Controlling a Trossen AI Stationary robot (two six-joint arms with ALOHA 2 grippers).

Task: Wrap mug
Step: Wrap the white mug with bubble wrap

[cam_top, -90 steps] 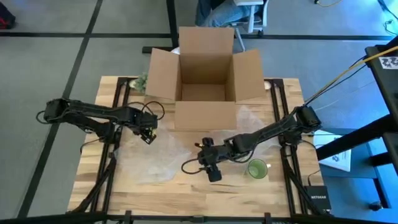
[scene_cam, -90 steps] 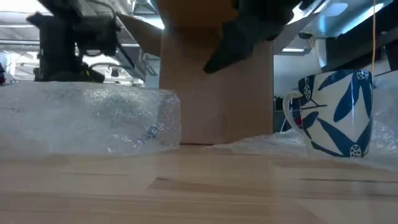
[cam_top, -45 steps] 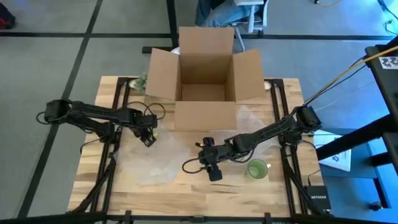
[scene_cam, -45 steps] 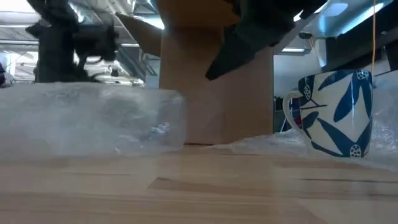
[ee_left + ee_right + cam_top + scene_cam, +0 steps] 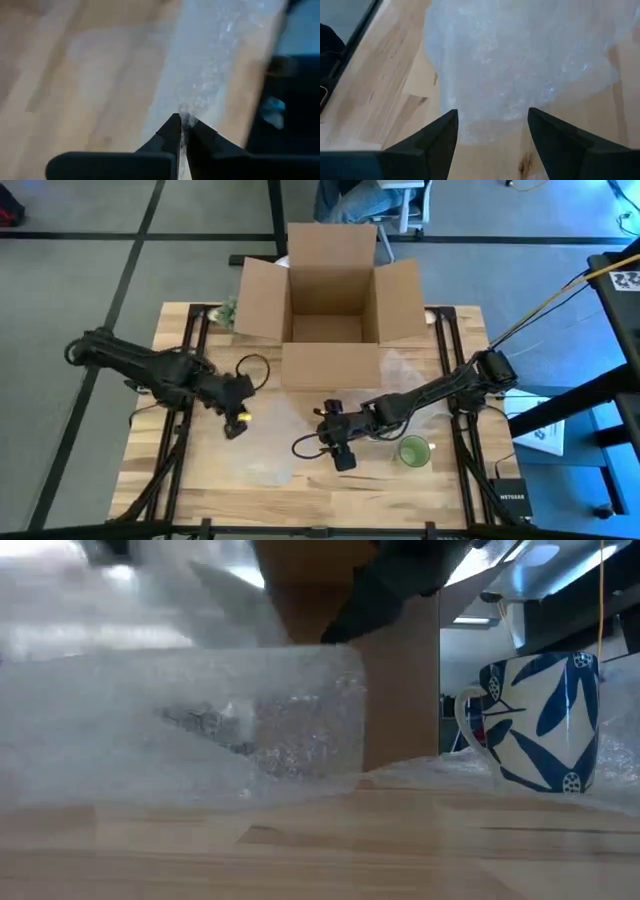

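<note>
While the white ceramic mug with blue leaf patterns [image 5: 535, 720] stands upright and bare on the wooden table [image 5: 300, 490], just beside the right gripper [image 5: 343, 460] on its outer side, the work of the moment belongs to the left gripper [image 5: 182, 131]. Its two dark fingers are pinched together on an edge of the clear sheet of bubble wrap [image 5: 230, 730], which the low view shows lifted off the wood and standing as a curled wall in front of the gripper. The right gripper hovers low over the near edge of that same sheet, jaws spread wide with nothing between them, the wrap spread out ahead of its fingertips in its wrist view. The mug sits on a further crumpled stretch of wrap, with the sheet's raised fold well apart from it, and the step in hand seems to be drawing the wrap toward the near left side of the table, away from the mug. To do it well, the left gripper should probably keep its pinch firm and carry the edge low and evenly, so the film does not slip or fold back on itself, while the right one stays free to steady the mug. Beyond both grippers stands an open brown cardboard box [image 5: 332, 300].
</note>
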